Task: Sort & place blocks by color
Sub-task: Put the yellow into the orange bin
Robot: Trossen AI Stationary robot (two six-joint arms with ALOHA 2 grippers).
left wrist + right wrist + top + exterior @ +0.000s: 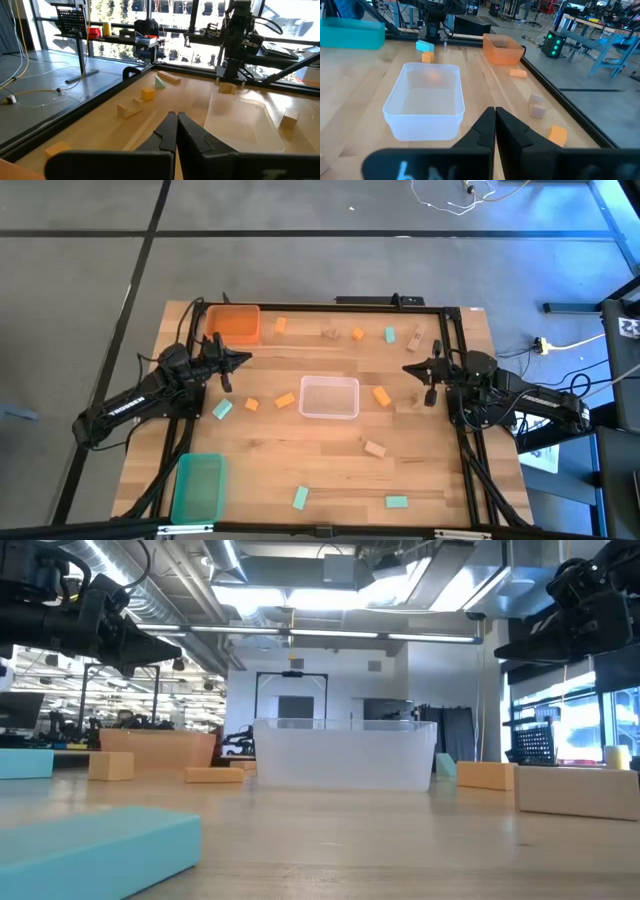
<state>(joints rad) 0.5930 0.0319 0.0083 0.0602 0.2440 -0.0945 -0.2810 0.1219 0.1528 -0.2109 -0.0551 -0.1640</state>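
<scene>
Wooden table (330,465): blocks (382,395) scattered around clear bin (329,397). Left gripper (243,359) closed, empty, beside orange bin (235,323). Right gripper (408,368) closed, empty.

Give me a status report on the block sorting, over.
Left claw shut, empty, beside orange plastic bin. Right claw shut, empty. Small orange, green and tan wooden blocks all loose on table; clear plastic bin empty. Nothing blocking.

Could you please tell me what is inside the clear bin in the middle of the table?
Nothing is visible inside the clear bin: the high view and the right wrist view show only its bare floor. The blocks lie around it on the table; nothing covers its interior.
</scene>
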